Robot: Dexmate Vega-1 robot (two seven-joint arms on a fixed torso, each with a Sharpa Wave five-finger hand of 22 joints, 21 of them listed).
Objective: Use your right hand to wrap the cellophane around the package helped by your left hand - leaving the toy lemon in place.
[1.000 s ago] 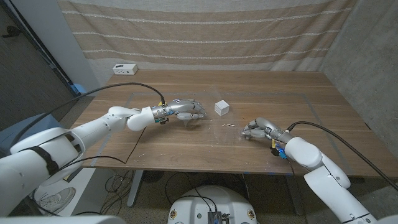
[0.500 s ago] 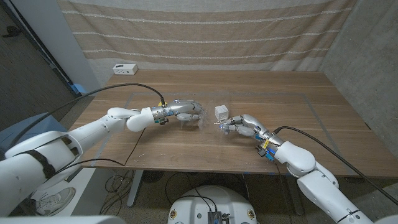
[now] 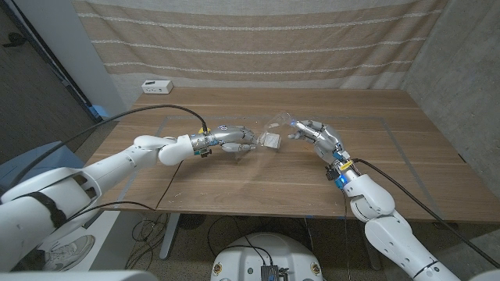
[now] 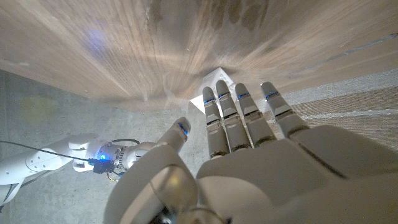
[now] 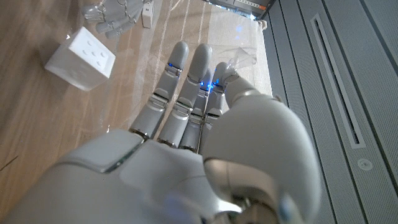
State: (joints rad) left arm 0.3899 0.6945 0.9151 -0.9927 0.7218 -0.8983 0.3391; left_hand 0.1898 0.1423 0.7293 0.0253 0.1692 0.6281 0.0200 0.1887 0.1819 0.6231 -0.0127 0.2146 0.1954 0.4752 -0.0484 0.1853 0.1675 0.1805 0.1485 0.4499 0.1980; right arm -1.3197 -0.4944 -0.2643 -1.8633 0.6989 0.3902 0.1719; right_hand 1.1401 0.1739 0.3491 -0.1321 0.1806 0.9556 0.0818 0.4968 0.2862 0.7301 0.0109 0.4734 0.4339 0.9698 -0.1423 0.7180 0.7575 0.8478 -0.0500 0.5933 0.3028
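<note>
package: small white box (image 3: 270, 140) on the counter (image 3: 234, 176), between both hands, dots on one face in right wrist view (image 5: 81, 58)
cellophane: clear sheet (image 3: 278, 122) lifted over the package, edge pinched by right hand (image 3: 311, 132)
right hand: raised well above package, fingers closed on the film
left hand: (image 3: 234, 138) fingers extended, tips at package's other side; whether it grips anything, cannot tell
writing: none readable
back of counter: white box (image 3: 157, 87)
</note>
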